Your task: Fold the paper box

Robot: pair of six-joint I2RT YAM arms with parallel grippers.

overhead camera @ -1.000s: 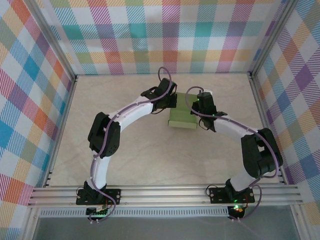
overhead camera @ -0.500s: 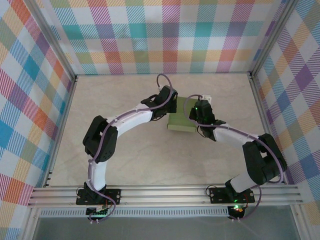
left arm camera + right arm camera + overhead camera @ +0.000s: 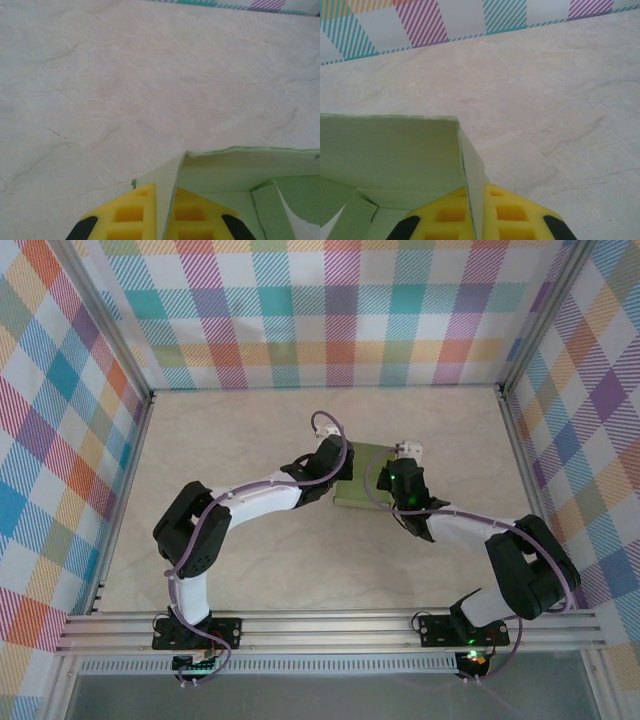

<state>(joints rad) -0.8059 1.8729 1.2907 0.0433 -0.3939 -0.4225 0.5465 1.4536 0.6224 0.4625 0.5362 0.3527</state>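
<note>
Both jaws closed, left gripper (image 3: 161, 220) pinching one paper box (image 3: 362, 482) wall, right gripper (image 3: 474, 216) the opposite.

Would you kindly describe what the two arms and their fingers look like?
Both the left arm and right arm have white links, black joints and looping purple cables. The fingers are yellow with square recesses and black corners.

Pastel plaid walls (image 3: 300, 310) enclose a pale marbled tabletop (image 3: 230, 440).
</note>
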